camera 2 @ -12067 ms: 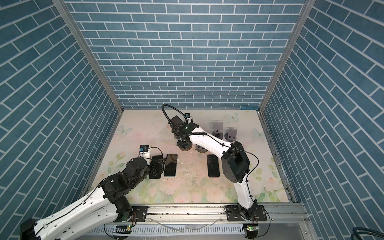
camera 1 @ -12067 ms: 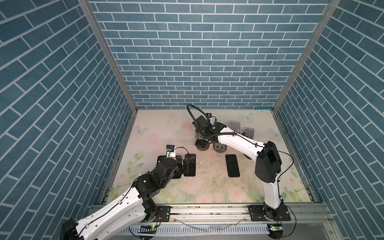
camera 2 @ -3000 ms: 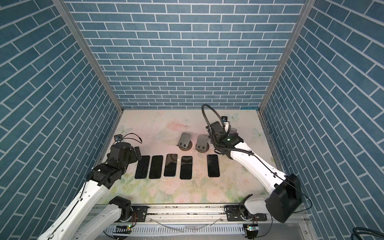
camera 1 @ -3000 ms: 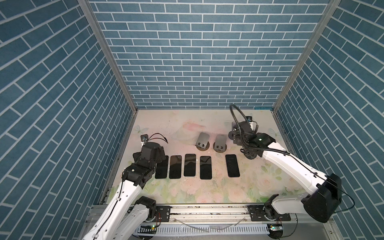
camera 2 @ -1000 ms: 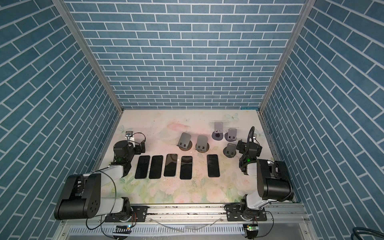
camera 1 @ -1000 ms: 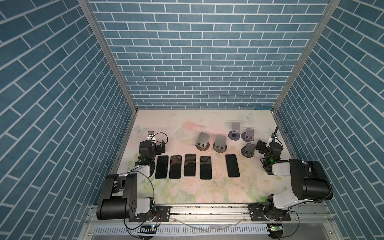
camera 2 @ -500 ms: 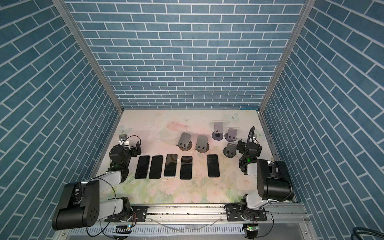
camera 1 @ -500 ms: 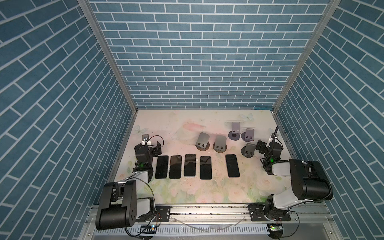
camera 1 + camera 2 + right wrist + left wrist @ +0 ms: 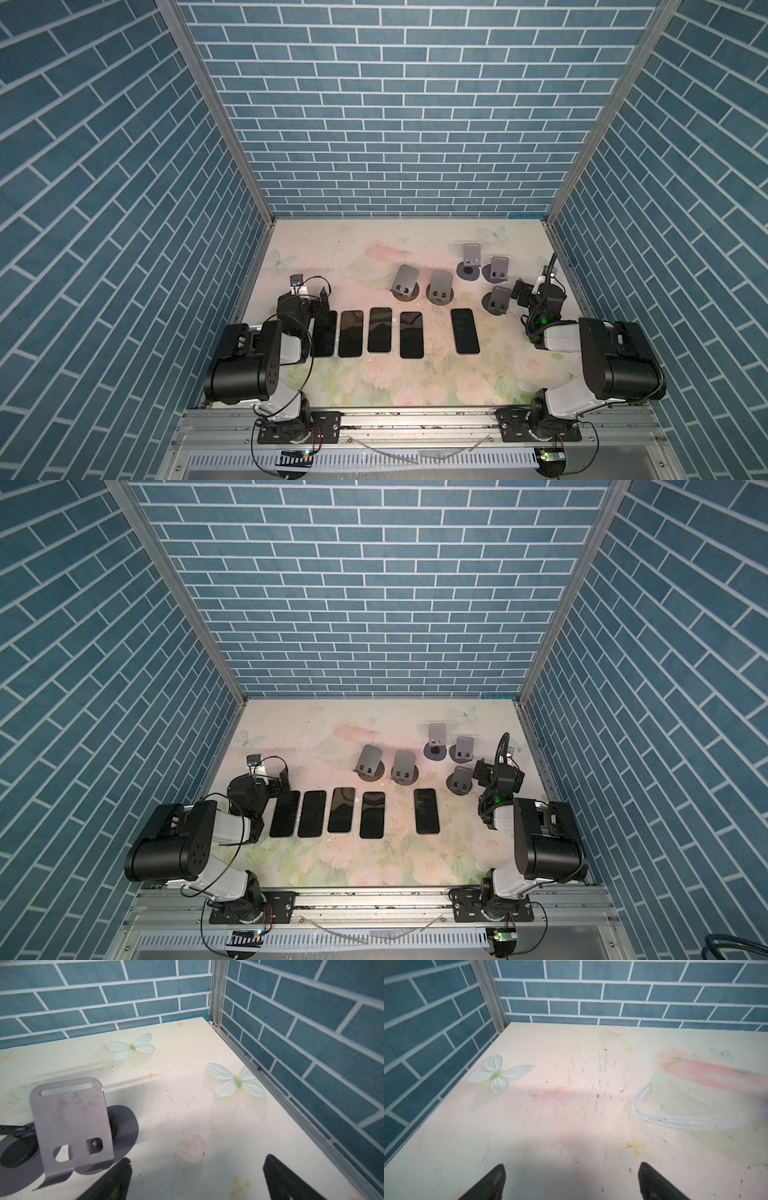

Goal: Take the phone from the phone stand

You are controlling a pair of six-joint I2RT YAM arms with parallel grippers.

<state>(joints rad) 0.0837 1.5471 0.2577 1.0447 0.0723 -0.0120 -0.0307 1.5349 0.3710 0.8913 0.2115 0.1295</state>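
Top views: my arms fold low at the tabletop's (image 9: 415, 386) side edges; left pincer (image 9: 572, 1168) gapes beside the leftmost phone (image 9: 326, 338), right pincer (image 9: 197, 1165) beside a phone stand (image 9: 498, 297).

The walls (image 9: 395, 124) carry a blue brick pattern with white grout lines. The desk (image 9: 436, 386) is pale cream, printed with faded pink roses and green leaves. Behind the phone stands (image 9: 440, 284), themselves matte grey, it shows white-and-green butterflies (image 9: 131, 1046) and yellow crosses (image 9: 180, 1023), and just beside one stand a pink heart (image 9: 190, 1148). The phones (image 9: 380, 330) are glossy black. The arms (image 9: 615, 370) are part black, part white
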